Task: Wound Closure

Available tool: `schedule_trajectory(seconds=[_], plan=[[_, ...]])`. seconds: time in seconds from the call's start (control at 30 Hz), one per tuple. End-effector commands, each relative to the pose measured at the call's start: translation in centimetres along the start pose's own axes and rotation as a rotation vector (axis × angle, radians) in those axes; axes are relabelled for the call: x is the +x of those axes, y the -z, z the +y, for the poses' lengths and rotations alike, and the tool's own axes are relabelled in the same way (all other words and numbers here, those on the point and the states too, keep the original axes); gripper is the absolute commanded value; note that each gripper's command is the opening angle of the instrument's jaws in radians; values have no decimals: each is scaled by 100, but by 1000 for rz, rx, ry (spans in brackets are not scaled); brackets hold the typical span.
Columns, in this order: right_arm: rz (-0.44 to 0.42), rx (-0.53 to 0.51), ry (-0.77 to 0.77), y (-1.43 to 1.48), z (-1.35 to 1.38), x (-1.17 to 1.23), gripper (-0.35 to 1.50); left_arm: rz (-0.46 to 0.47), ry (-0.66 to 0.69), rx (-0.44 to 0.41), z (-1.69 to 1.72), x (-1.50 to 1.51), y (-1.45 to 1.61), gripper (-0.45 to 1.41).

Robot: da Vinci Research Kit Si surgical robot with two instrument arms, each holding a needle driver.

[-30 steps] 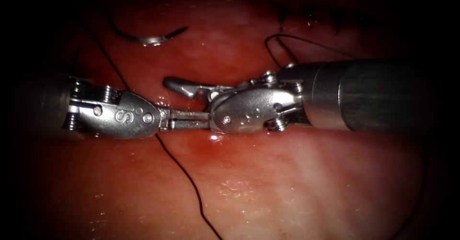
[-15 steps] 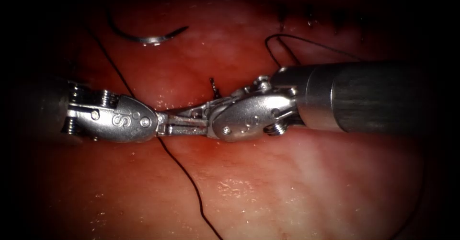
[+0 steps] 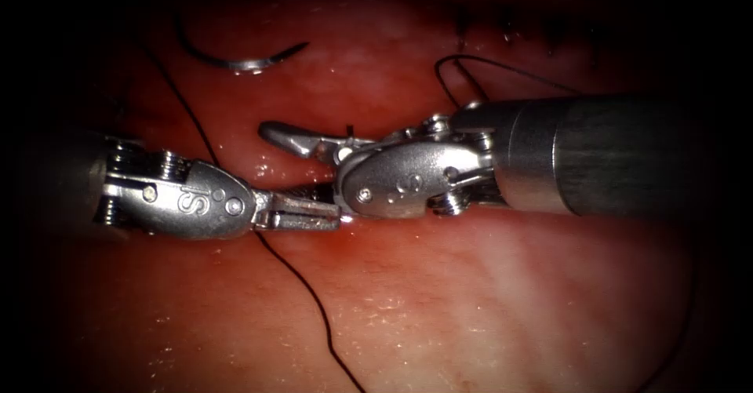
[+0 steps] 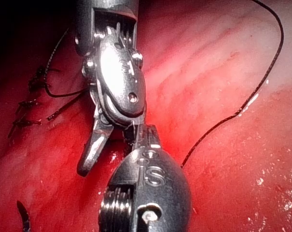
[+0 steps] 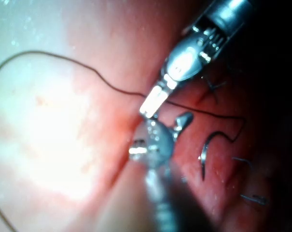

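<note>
**Assessor:** Left tool (image 3: 314,214) – condition?

**Inspector:** Jaws pressed together, lying low on the tissue (image 3: 486,283), tip to tip with the right tool (image 3: 302,165). The thread (image 3: 310,291) crosses close under them and runs off toward the near edge. In the right wrist view a strand meets their tip, but I cannot confirm that they pinch it.

**Assessor:** And the right?

**Inspector:** Jaws spread. One blade is cocked up and away and the other is tucked behind the left tool's tip. Nothing is held. A short dark stub of thread stands just beside its hinge.

**Assessor:** The needle?

**Inspector:** The needle (image 3: 239,63) is lying loose on the tissue, well apart from both tools and left of the stitches (image 3: 508,30). Neither end appears buried (the far end fades into shadow). My judgement is that it is parked there to keep the point clear while both tools attend to thread.

**Assessor:** Why so close together?

**Inspector:** Judged only – the work is at one small spot, where red fluid (image 3: 345,240) pools beneath the tips.
</note>
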Motion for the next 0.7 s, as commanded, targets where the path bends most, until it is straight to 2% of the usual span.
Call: schedule_trajectory(seconds=[0.03, 0.23, 0.33, 0.6, 0.7], plan=[[4, -15, -8, 6, 6, 0, 142, -4, 0, 10, 1, 0, -2, -45], [19, -49, -31, 34, 20, 7, 142, 28, 11, 49, 4, 8, 28, -45], [-14, -66, -35, 44, 23, 9, 142, 20, 25, 65, 13, 3, 40, -45], [-111, -113, -126, 72, 33, 10, 138, -15, 129, 108, 35, -35, 69, -45], [-148, -139, -242, 79, 32, 11, 138, -30, 178, 111, 36, -53, 76, -43]])
